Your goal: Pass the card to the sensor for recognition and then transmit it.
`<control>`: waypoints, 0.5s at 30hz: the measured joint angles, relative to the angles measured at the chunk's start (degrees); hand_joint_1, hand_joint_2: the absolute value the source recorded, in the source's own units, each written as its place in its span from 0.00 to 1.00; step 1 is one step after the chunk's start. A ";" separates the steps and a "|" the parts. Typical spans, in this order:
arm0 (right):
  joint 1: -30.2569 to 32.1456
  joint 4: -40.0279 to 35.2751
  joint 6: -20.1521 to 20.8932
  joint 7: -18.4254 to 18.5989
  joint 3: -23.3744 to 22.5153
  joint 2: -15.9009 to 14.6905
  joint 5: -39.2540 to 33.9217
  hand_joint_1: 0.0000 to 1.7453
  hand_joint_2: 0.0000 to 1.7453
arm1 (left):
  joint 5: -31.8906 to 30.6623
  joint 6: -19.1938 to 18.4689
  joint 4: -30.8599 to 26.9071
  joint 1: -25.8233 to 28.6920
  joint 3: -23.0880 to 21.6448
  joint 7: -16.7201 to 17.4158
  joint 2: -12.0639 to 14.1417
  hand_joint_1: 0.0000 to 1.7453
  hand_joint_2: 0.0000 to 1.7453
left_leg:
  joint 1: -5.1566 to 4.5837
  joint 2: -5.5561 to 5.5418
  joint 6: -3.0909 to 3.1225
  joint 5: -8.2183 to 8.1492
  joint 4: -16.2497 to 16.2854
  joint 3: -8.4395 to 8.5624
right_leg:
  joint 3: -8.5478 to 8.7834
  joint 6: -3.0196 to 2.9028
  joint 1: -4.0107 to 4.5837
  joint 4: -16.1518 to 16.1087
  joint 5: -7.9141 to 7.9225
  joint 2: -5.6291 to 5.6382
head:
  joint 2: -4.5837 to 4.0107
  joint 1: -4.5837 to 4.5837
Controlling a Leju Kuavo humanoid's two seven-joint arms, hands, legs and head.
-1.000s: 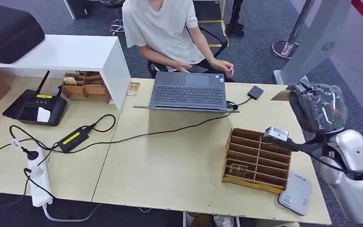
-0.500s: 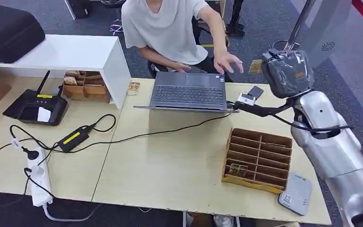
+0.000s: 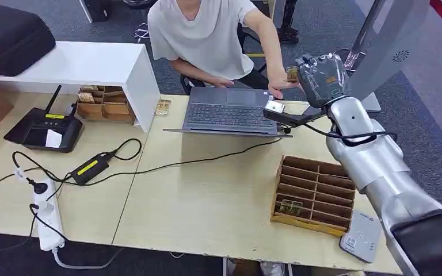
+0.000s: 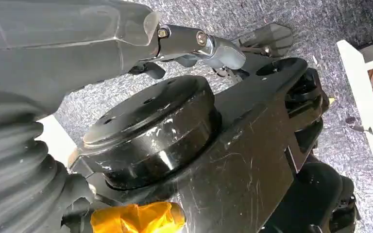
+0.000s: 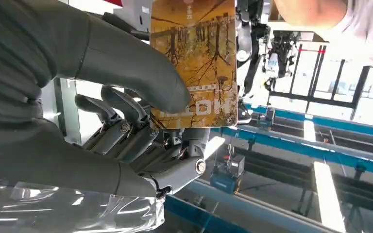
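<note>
A grey sensor [image 3: 361,236] lies at the near right corner of the table [image 3: 207,190], just beside a wooden slotted rack [image 3: 313,194]. Farther back, the robot's right hand [image 3: 317,77] is raised over the far table edge beside an open laptop [image 3: 230,110], pinching a yellow-brown card [image 5: 194,58] between thumb and fingers. A seated person's hand [image 3: 282,87] reaches to the card [image 3: 292,73]; whether it touches is hard to tell. The left hand [image 4: 194,46] hangs over grey carpet, its grasp unclear.
</note>
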 joint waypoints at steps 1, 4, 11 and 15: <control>-0.03 0.31 -0.09 -0.07 0.09 0.16 -0.07 1.00 1.00 | 0.00 -0.02 0.00 0.00 -0.04 0.00 -0.02 0.00 1.00 | 0.00 0.00 0.00 0.00 0.00 0.00 | 0.00 0.00 0.00 0.00 0.00 0.00 | 0.00 0.00; -0.04 1.31 -0.48 -0.48 0.37 0.50 -0.11 0.00 1.00 | 0.02 -0.29 -0.02 0.00 -0.28 0.00 -0.05 0.00 1.00 | 0.00 0.00 0.00 0.00 0.00 0.00 | 0.00 0.00 0.00 0.00 0.00 0.00 | 0.00 0.00; -0.01 2.54 -1.07 -1.29 0.61 0.68 -0.98 0.00 1.00 | -0.37 -0.41 0.00 0.04 -1.03 -1.51 -0.02 0.00 1.00 | 0.00 0.01 0.00 0.00 0.00 0.01 | -0.02 0.00 0.01 0.01 0.00 0.01 | 0.00 0.00; 0.10 3.06 -1.51 -1.51 0.61 0.68 -1.05 0.00 1.00 | 0.20 -0.24 0.00 0.03 -1.05 -1.03 -0.05 0.00 1.00 | 0.00 0.02 0.00 0.00 0.00 0.01 | -0.02 0.00 0.00 0.01 0.00 0.03 | 0.00 0.00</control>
